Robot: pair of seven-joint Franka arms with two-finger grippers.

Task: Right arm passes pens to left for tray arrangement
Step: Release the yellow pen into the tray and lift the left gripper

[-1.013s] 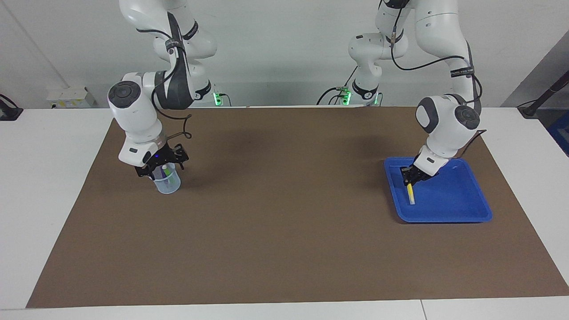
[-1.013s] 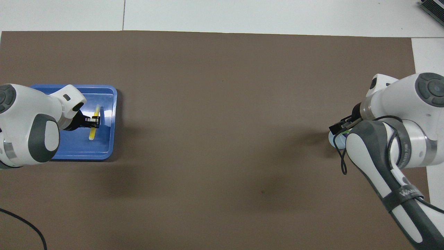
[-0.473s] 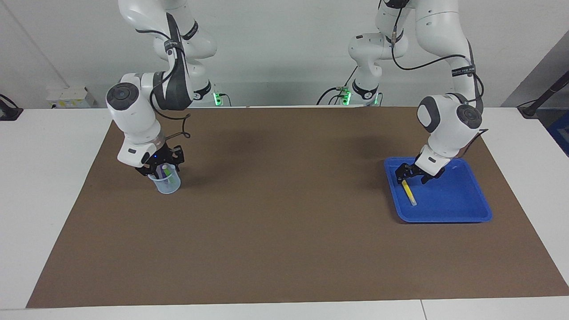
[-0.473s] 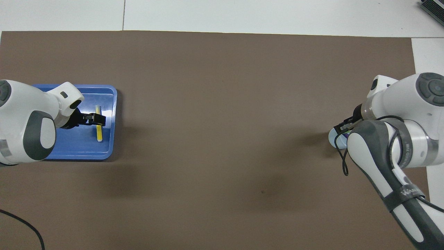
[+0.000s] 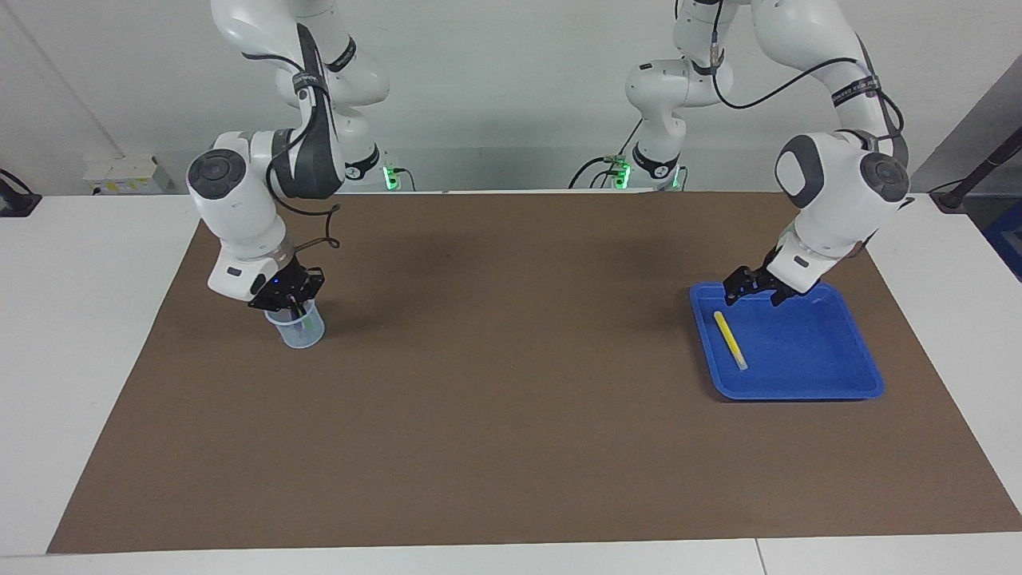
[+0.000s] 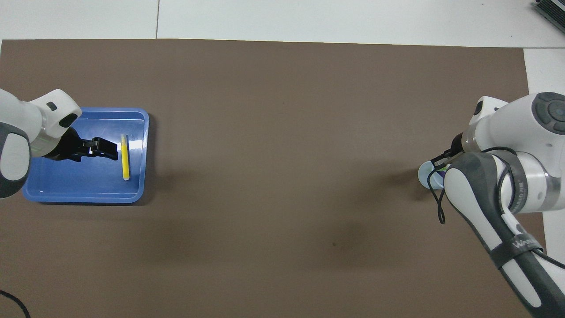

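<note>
The yellow pen lies flat in the blue tray, along the rim that faces the table's middle. It also shows in the overhead view, in the tray. My left gripper is open and empty, raised over the middle of the tray; in the overhead view it is beside the pen. My right gripper is low over the mouth of a small translucent cup that holds the green pen and the purple pen. The right arm hides most of the cup from above.
A brown mat covers the table, with white table top around it. The cup stands at the right arm's end and the tray at the left arm's end.
My left gripper let go of the yellow pen, which now lies in the tray, and rose almost straight up. My right gripper sank lower onto the cup.
</note>
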